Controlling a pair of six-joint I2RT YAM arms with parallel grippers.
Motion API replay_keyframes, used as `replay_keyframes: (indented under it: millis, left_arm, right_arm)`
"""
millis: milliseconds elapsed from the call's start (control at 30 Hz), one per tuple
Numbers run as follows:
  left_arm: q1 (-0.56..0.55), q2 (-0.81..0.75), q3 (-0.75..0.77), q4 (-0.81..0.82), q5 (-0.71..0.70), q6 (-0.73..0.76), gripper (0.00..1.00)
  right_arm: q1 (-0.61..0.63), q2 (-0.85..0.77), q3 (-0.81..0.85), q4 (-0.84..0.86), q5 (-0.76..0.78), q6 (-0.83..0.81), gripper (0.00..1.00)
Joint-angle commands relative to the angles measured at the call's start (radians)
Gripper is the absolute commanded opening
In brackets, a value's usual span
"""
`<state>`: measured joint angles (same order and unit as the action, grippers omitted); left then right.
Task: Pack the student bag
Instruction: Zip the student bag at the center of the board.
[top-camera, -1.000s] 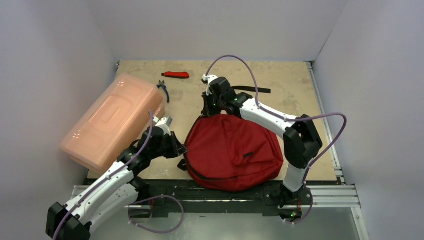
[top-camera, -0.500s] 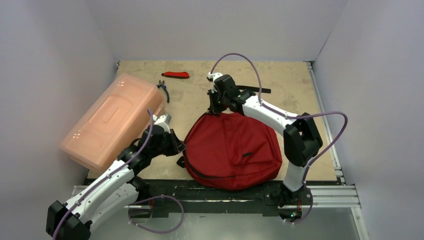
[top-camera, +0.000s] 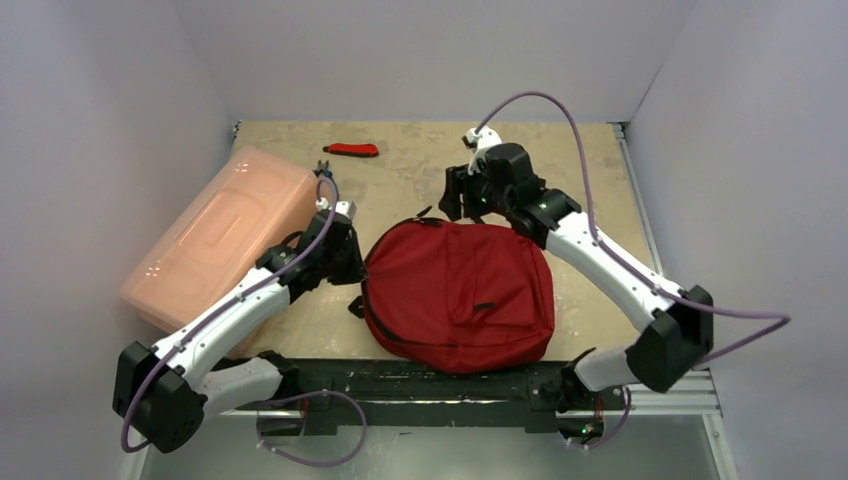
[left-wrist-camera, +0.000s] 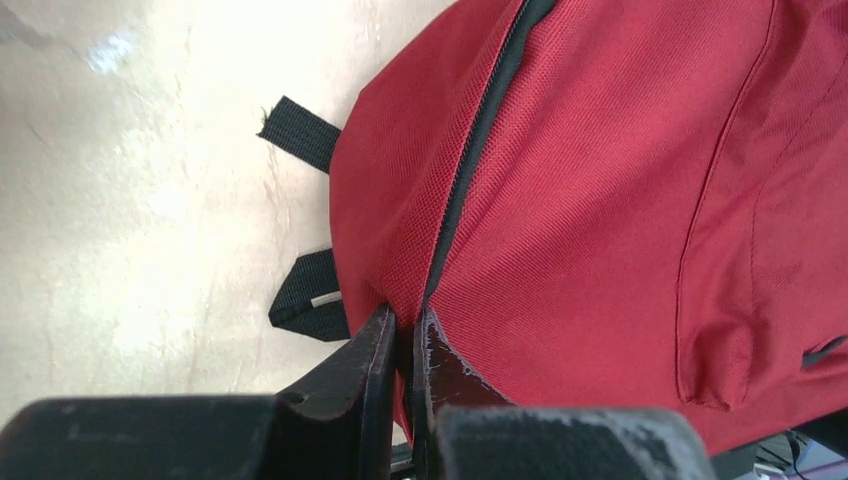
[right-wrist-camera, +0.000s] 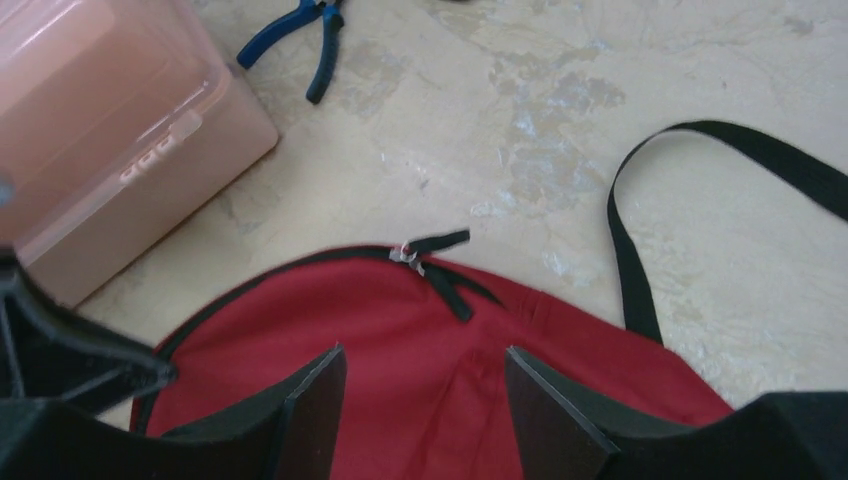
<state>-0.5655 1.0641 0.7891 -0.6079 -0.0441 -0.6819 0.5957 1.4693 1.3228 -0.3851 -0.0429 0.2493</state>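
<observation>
The student bag (top-camera: 455, 295) is a red fabric backpack with black zippers, lying flat in the middle of the table. My left gripper (top-camera: 352, 268) is shut on a fold of red fabric beside the main zipper (left-wrist-camera: 470, 170) at the bag's left edge. In the left wrist view the left gripper (left-wrist-camera: 405, 325) pinches that fold. My right gripper (top-camera: 457, 203) hovers open over the bag's top edge with nothing between its fingers. Ahead of the right gripper (right-wrist-camera: 425, 365) in its wrist view lies the zipper pull (right-wrist-camera: 430, 248). A long black strap (right-wrist-camera: 628, 250) trails off to the right.
A pink translucent box (top-camera: 225, 235) lies at the left, close to my left arm. Blue-handled pliers (right-wrist-camera: 305, 40) lie just behind it. A red-handled tool (top-camera: 352, 150) rests near the back wall. Two short black strap ends (left-wrist-camera: 310, 300) stick out at the bag's left side.
My right gripper has let go of the bag's top, opened, and drawn back to the right. The top edge has dropped flat. My left gripper has shifted farther from the base, still pinching.
</observation>
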Motion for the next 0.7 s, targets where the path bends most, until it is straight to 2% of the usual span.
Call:
replay_keyframes:
  millis: [0,167,267,333,400,467,533,567,667]
  left_arm:
    - [0.043,0.057,0.125,-0.037,-0.092,0.078,0.00]
    - [0.071,0.069,0.166,-0.065,-0.019,0.101,0.00]
    - [0.072,-0.032,0.108,-0.027,0.011,0.084,0.16]
    - [0.072,-0.092,0.078,-0.012,0.009,0.075,0.19]
    - [0.072,-0.120,0.075,-0.022,0.012,0.072,0.19]
    - [0.072,-0.126,0.087,-0.046,0.025,0.071,0.15]
    - [0.072,-0.130,0.104,-0.067,0.039,0.068,0.15]
    - [0.072,-0.133,0.116,-0.081,0.039,0.064,0.15]
    - [0.072,-0.171,0.163,-0.141,0.007,0.056,0.22]
  right_arm:
    - [0.004,-0.136,-0.143,-0.005,0.036,0.031,0.64]
    - [0.005,-0.358,-0.260,0.006,0.107,0.072,0.74]
    - [0.005,-0.472,-0.275,-0.002,0.159,0.075,0.81]
    - [0.005,-0.537,-0.274,-0.014,0.190,0.073,0.89]
    - [0.005,-0.558,-0.271,-0.031,0.181,0.074,0.93]
    - [0.005,-0.550,-0.280,-0.029,0.109,0.033,0.94]
    - [0.010,-0.527,-0.304,-0.005,-0.032,0.013,0.98]
    - [0.024,-0.514,-0.319,0.001,-0.044,0.013,0.99]
    - [0.151,-0.462,-0.325,-0.013,0.074,0.021,0.99]
